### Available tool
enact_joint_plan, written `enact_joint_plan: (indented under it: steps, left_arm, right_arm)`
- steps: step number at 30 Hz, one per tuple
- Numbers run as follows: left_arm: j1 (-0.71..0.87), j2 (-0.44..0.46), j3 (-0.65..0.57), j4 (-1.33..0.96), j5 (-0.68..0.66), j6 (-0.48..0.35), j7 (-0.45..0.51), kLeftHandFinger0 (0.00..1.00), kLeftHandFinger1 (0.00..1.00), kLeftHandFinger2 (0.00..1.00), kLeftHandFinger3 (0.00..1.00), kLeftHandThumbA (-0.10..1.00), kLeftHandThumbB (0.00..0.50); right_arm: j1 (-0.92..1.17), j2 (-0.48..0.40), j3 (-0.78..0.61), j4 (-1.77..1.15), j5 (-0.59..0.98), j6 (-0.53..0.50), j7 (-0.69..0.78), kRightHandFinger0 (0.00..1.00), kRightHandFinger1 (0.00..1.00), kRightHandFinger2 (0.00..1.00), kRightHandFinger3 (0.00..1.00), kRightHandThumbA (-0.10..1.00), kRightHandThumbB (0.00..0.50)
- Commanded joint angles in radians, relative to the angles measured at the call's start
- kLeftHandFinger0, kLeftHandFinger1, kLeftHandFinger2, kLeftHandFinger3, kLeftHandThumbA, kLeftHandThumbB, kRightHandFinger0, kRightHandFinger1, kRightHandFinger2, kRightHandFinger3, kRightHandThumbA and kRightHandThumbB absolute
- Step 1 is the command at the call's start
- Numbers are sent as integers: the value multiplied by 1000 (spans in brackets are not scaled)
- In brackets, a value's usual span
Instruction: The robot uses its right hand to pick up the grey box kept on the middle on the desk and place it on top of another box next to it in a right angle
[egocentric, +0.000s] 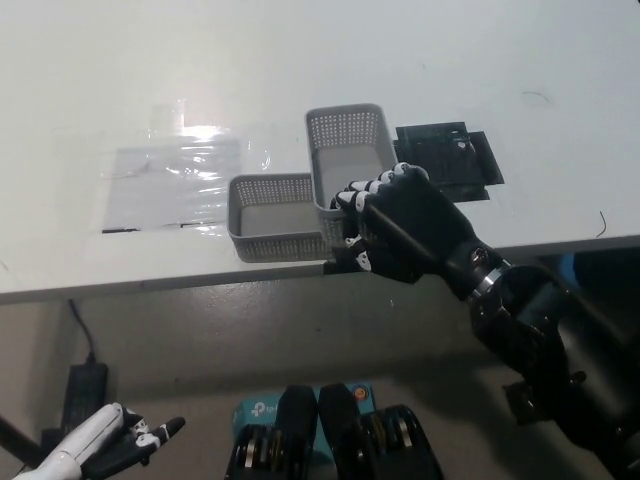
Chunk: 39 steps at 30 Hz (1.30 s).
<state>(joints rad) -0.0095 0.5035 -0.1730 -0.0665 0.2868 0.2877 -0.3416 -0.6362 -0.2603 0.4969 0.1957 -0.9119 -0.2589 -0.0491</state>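
Note:
My black right hand (398, 228) is shut on the near end of a grey perforated box (347, 160). This box is lifted and points lengthwise away from me. Its lower left edge overlaps the right end of a second grey perforated box (268, 216), which lies left to right near the front edge of the white desk (320, 60). The two boxes stand roughly at a right angle. Whether the held box touches the other one is unclear. My white left hand (105, 445) hangs open at the lower left, below the desk.
A clear plastic sheet (175, 180) lies left of the boxes. A black panel (450, 160) sits just right of the held box. Below the desk edge are a black power adapter (85, 385) and a blue carton (258, 410) on the floor.

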Motion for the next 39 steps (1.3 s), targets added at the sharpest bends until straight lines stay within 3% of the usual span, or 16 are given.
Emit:
enact_joint_plan:
  steps: [1, 3, 6, 8, 15, 18, 20, 21, 22, 23, 24, 25, 26, 28, 31, 39]
  left_arm:
    - [0, 13, 3, -2, -6, -28, -5, 67, 0, 1, 182, 826, 173]
    - [1, 13, 1, -6, -3, -24, -5, 44, 0, 0, 176, 830, 172]
    - [-5, 11, 0, -9, 0, -21, -5, 25, 0, 0, 178, 831, 176]
    - [-6, 13, -4, -11, 9, -14, -5, 33, 0, 2, 187, 849, 185]
    - [-9, 15, -1, -16, 8, -11, -5, 50, 0, 5, 181, 858, 184]
    - [-10, 13, 0, -3, -3, -29, -5, 20, 0, 0, 157, 867, 204]
    - [-8, 16, -6, -23, 14, -5, -6, 43, 24, 41, 186, 861, 189]
    - [-8, 14, -3, -24, 10, 1, -7, 56, 25, 43, 190, 844, 183]
    - [-3, 9, 1, -26, 3, 4, -6, 62, 23, 42, 192, 836, 186]
    - [-3, 9, 1, -27, 4, 4, -5, 61, 22, 41, 193, 835, 186]
    - [-5, 13, -4, -21, 12, -7, -4, 56, 12, 36, 197, 847, 189]
    - [-4, 12, -3, -21, 10, -8, -3, 57, 12, 37, 198, 846, 184]
    - [-4, 11, -2, -17, 8, -7, -3, 45, 8, 37, 200, 849, 193]
    - [-3, 8, -2, -12, 4, -8, -3, 31, 2, 31, 202, 847, 185]
    - [-5, 14, -7, -8, 11, -25, -2, 26, 0, 15, 187, 846, 173]
    - [-2, 10, -6, -10, 2, -6, -9, 99, 0, 4, 179, 860, 180]
  right_arm:
    - [-40, 17, 1, 10, -34, -40, -73, 0, 93, 437, 434, -100, 218]
    - [-31, 28, 8, 40, -40, -56, -108, 0, 84, 433, 416, -100, 298]
    - [-21, 34, 23, 74, -65, -58, -146, 0, 91, 461, 455, -100, 315]
    - [-23, 28, 42, 85, -101, -32, -131, 0, 102, 475, 416, -100, 261]
    - [-30, 14, 43, 134, -126, -21, -166, 0, 83, 484, 252, -100, 240]
    - [-34, -12, 56, 146, -177, -2, -177, 0, 149, 536, 245, -100, 81]
    - [-30, -20, 64, 124, -214, 45, -126, 0, 169, 525, 400, -100, 55]
    - [-26, -22, 64, 108, -223, 67, -94, 58, 278, 638, 801, -70, 59]
    - [-16, -23, 64, 78, -231, 99, -38, 79, 318, 600, 1000, 11, 65]
    - [-12, -23, 64, 66, -233, 112, -17, 75, 309, 550, 1000, 37, 66]
    - [-9, -26, 67, 50, -247, 124, -1, 261, 464, 623, 1000, 148, 110]
    - [-6, -27, 69, 34, -257, 138, 21, 390, 678, 863, 1000, 265, 186]
    - [0, -28, 69, 13, -262, 152, 44, 737, 1000, 1000, 1000, 354, 231]
    - [5, -30, 69, -8, -270, 163, 60, 1000, 1000, 1000, 1000, 414, 316]
    - [5, -23, 66, -54, -284, 178, 85, 1000, 1000, 1000, 1000, 472, 388]
    - [11, -1, 41, -107, -212, 144, 80, 1000, 1000, 1000, 1000, 388, 402]
